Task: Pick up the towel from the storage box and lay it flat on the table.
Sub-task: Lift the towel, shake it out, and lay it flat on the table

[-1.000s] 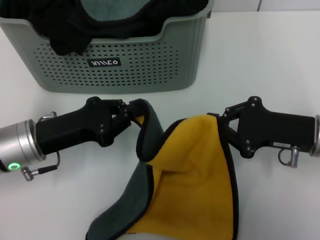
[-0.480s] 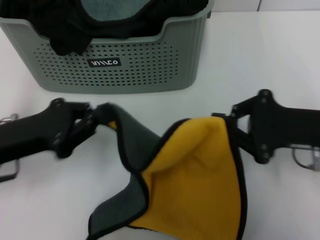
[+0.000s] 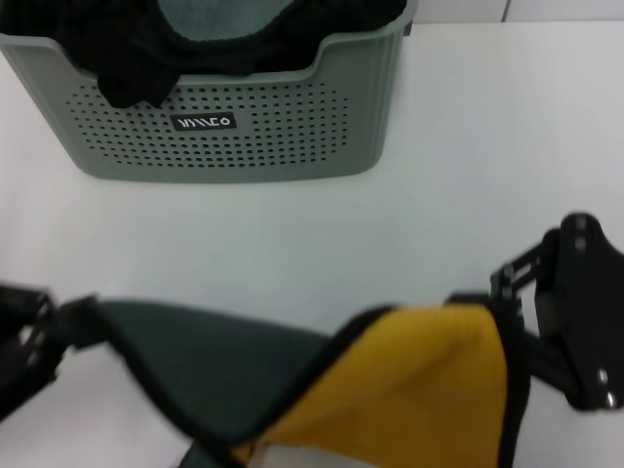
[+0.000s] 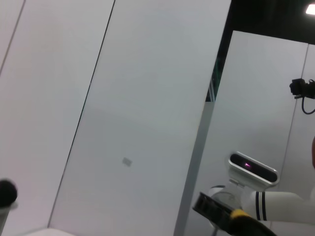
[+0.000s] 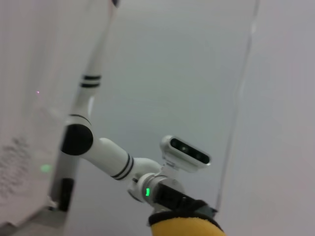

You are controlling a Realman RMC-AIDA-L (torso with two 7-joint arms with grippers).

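At six o'clock from the storage box (image 3: 210,127), the towel (image 3: 322,395) hangs stretched over the table (image 3: 468,175), left gripper (image 3: 44,331) and right gripper (image 3: 502,302) pinching opposite corners. Best hold it taut and lower both evenly.

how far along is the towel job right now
Done: the towel is out of the storage box, which holds only a black cloth and a teal-grey cloth. In hand: the left gripper and right gripper each pinch a top corner, stretching it between them above the table. Left: lower it flat; part of it is folded over, grey-green side showing.
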